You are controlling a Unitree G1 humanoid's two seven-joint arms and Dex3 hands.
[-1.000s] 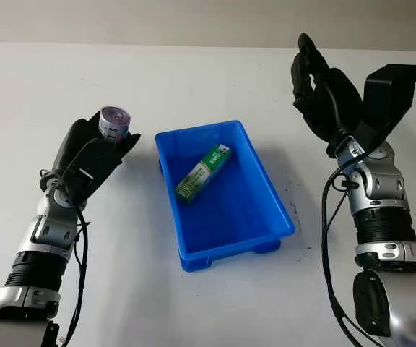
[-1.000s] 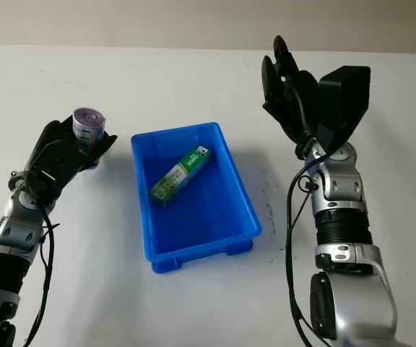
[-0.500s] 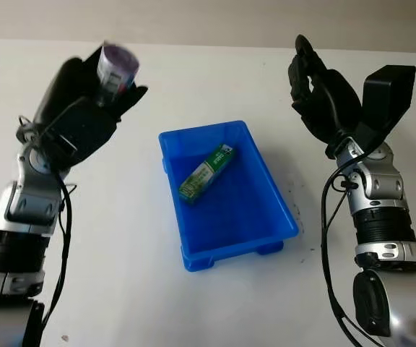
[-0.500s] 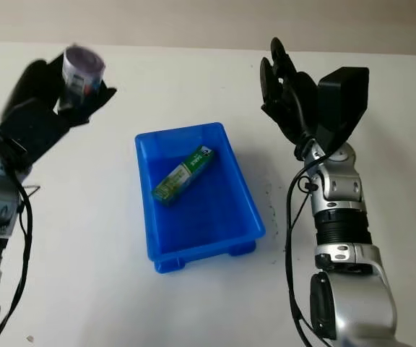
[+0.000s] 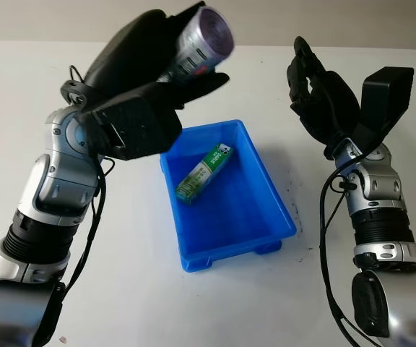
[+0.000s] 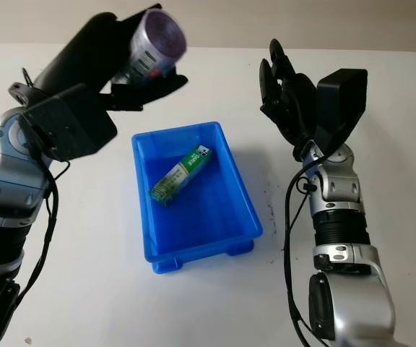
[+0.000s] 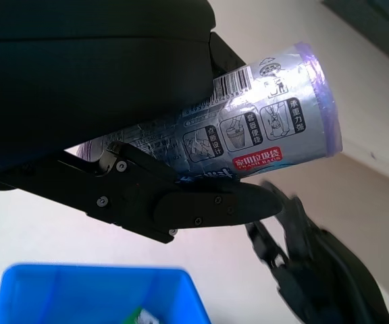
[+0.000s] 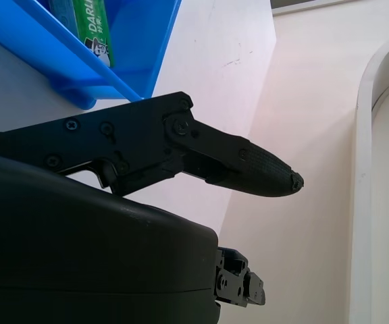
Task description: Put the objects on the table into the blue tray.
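Observation:
My left hand is raised high above the table's left side, shut on a silver roll with a purple end, tilted with that end toward the upper right. Close up, the roll shows printed labels and a barcode between the black fingers. The blue tray sits mid-table, below and right of the held roll, with a green box lying diagonally inside. My right hand hovers open to the right of the tray.
The white table runs wide around the tray. The tray corner and the green box appear beside my right hand's finger. A pale wall lies beyond the table's far edge.
My left hand has lifted the roll from table level and swung it up and rightward toward the tray, tilting it over. The right hand has stayed in place.

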